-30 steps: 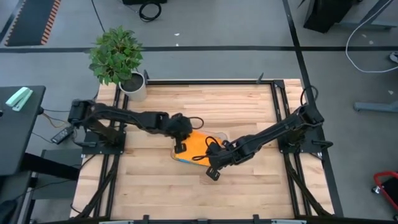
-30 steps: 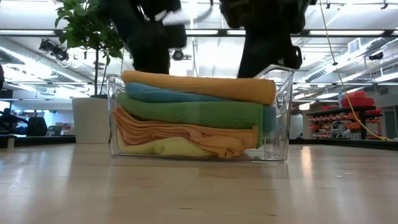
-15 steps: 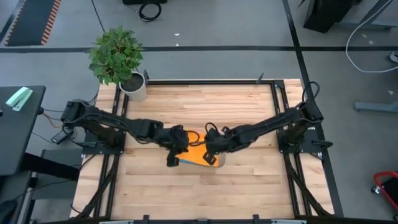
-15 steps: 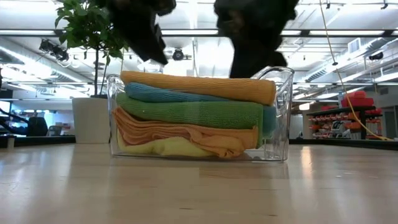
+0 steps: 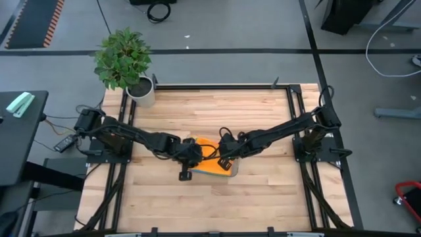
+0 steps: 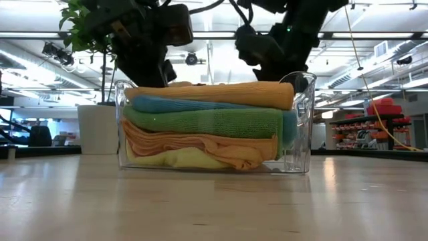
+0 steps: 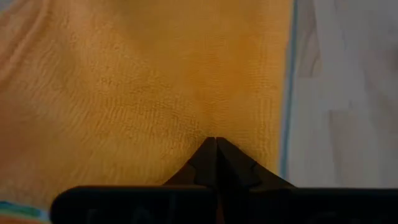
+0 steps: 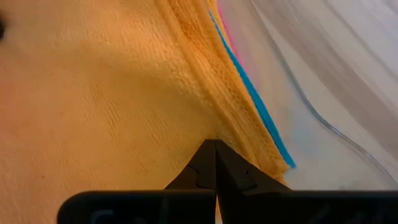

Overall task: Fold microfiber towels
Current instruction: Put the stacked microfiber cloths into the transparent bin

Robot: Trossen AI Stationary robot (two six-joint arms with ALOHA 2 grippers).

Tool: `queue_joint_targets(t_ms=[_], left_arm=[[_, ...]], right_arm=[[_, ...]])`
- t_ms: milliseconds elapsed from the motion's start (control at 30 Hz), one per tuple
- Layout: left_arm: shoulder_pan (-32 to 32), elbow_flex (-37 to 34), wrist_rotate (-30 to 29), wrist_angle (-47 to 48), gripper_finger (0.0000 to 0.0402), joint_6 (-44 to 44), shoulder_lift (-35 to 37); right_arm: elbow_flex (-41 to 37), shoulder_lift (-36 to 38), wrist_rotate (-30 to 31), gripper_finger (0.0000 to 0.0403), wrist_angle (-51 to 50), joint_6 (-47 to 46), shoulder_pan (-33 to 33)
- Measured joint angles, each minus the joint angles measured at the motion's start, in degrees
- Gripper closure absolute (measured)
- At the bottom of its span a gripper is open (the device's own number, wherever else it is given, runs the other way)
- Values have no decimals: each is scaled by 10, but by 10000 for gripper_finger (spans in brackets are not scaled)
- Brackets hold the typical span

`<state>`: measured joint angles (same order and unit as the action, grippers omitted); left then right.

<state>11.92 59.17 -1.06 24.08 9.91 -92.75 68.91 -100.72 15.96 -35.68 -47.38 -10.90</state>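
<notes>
Left gripper (image 7: 216,144) fingers pressed together, holding nothing, tips down against the top orange towel (image 5: 209,158); right gripper (image 8: 216,146) likewise closed and empty, tips on the same towel near its folded edge; the two grippers sit close together over the stack, left one on the plant side.

Around them: clear plastic bin (image 6: 302,127) walls enclose the stack; potted plant (image 5: 123,60) well beyond the left gripper at the table's far corner; wooden table (image 5: 256,197) under all.

Towels folded flat, stacked in the bin: orange, below it blue towel (image 6: 167,104), green towel (image 6: 214,122), second orange towel (image 6: 180,144), yellow towel (image 6: 180,159); a pink edge (image 8: 225,34) shows beside the right gripper.
</notes>
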Motion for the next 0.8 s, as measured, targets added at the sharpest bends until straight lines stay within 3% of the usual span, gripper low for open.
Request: queue_joint_targets(t_ms=[200, 500, 600, 800], left_arm=[[-8, -1, -31, -7, 373, -10, 60], [-50, 0, -102, 19, 395, -43, 159], [-78, -2, -88, 4, 390, -66, 151], [-116, -34, 10, -72, 395, -63, 97]], right_arm=[[8, 32, 12, 401, -9, 2, -6], [12, 121, 24, 401, -1, -11, -39], [12, 121, 28, 401, 3, -23, -60], [11, 108, 36, 401, -3, -47, -70]])
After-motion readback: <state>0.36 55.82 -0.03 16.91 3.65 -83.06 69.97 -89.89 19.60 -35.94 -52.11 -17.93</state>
